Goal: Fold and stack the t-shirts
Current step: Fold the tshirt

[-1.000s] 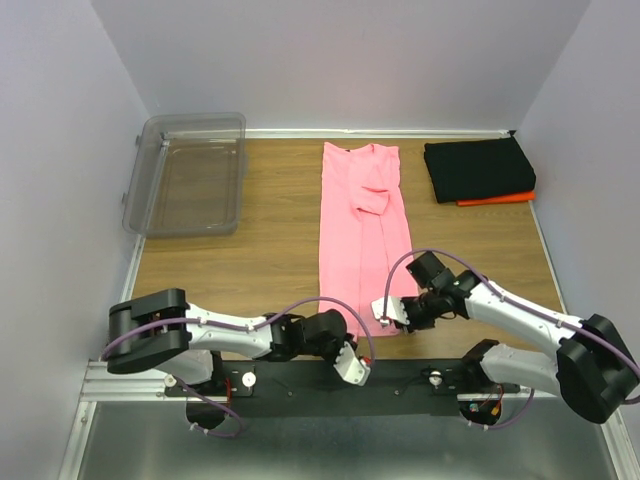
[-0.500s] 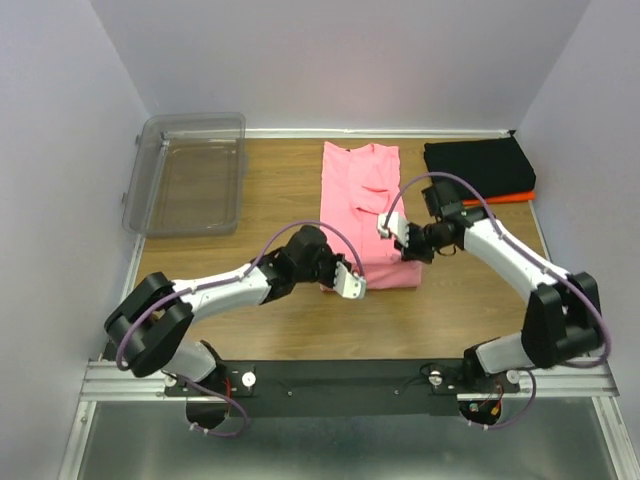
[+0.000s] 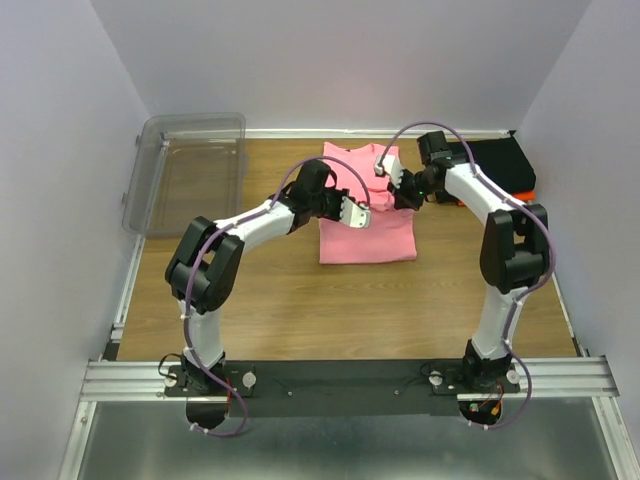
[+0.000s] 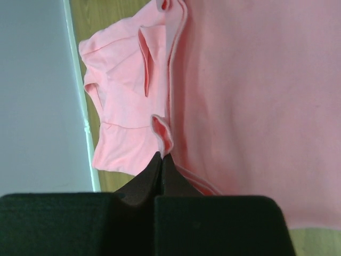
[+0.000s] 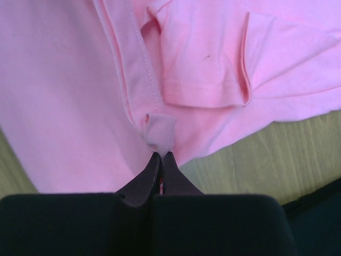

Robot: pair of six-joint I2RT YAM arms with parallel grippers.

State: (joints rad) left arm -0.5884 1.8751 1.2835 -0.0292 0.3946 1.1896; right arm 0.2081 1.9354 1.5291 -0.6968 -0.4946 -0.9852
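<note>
- Both jaws are closed tight: your left gripper (image 4: 161, 158) pinches a bit of pink hem, and your right gripper (image 5: 161, 155) pinches another.
- The salmon-pink t-shirt (image 3: 365, 238) lies doubled beneath and between them. Lay both corners down level with each other, then release.
- The black t-shirt (image 3: 500, 158) sits just outside the right gripper.
- The wooden table (image 3: 260, 290) is flat and the walls are close. The clear bin (image 3: 150, 132) stands well outside the left gripper.

White-and-black arms (image 3: 252, 222), purple cables (image 3: 437, 126)

Near table (image 3: 270, 300) open; bin (image 3: 190, 185) blocks far left, black t-shirt (image 3: 510, 160) far right.
</note>
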